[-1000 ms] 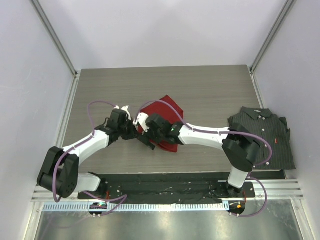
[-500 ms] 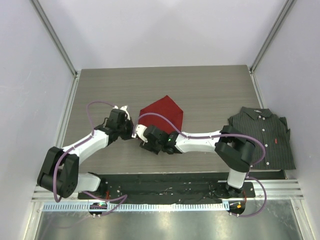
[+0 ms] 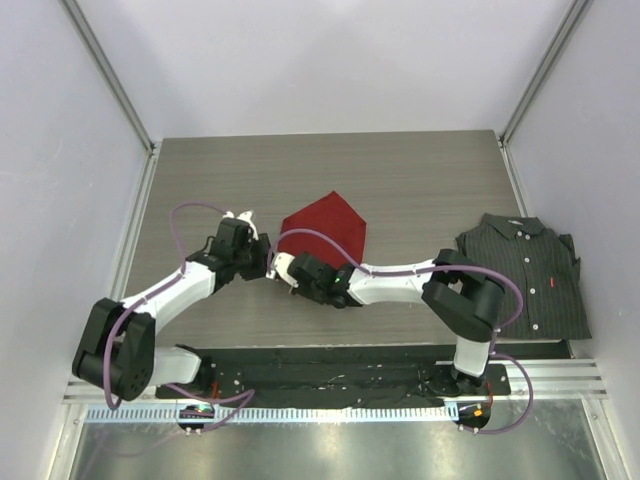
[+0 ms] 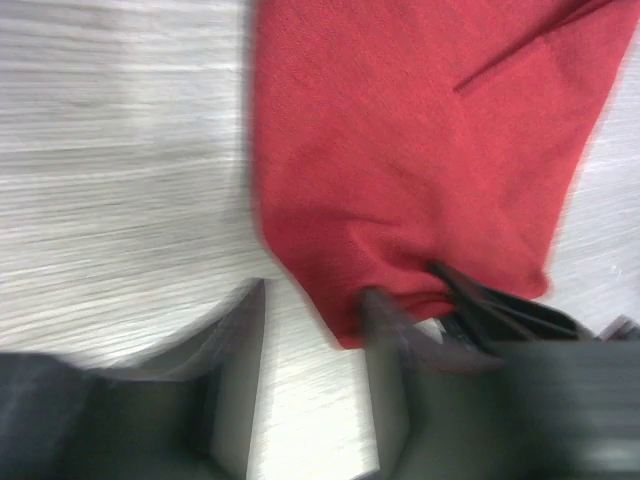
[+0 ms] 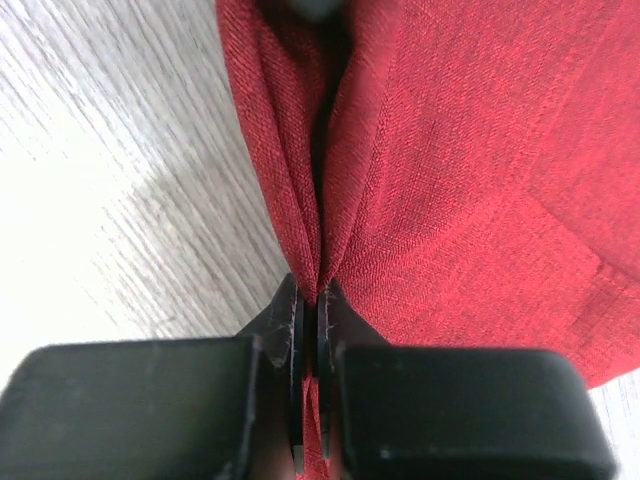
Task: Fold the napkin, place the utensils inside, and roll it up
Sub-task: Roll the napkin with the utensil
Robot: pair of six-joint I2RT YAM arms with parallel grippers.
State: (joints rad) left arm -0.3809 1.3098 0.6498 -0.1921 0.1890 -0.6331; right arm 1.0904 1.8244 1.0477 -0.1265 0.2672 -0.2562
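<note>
**Napkin.** The napkin (image 3: 328,222) lies on the table (image 3: 430,170) just left of its middle, folded into a flat five-sided shape with its point away from the arms. In the top view the near edge is hidden under the two gripper heads, which meet there, so the grip cannot be read from above. Whether anything lies inside the fold cannot be told. In the left wrist view the cloth is cut off at the top and right edges, and the whole frame is smeared by blur. A thin raised seam crosses its upper right part.

**Right gripper.** The right gripper (image 5: 308,322) is clamped on the napkin. Its fingers (image 5: 140,410) stand pressed together, with a narrow upright ridge of red cloth pinched between them at the near edge. The layers part into a dark crease above the fingertips. The rest of the cloth spreads flat to the right and runs out of the frame.

**Left gripper.** The left gripper (image 4: 310,385) sits at the same near corner, just beside the right one. Its jaws stand apart, with bare wood grain showing between them. One finger overlaps the cloth's corner, but the blur hides whether it touches. Dark fingers of the other arm show at the lower right, on the cloth's edge.

**Surroundings.** A dark pinstriped shirt (image 3: 525,270) lies folded at the table's right edge, well apart from the napkin.
</note>
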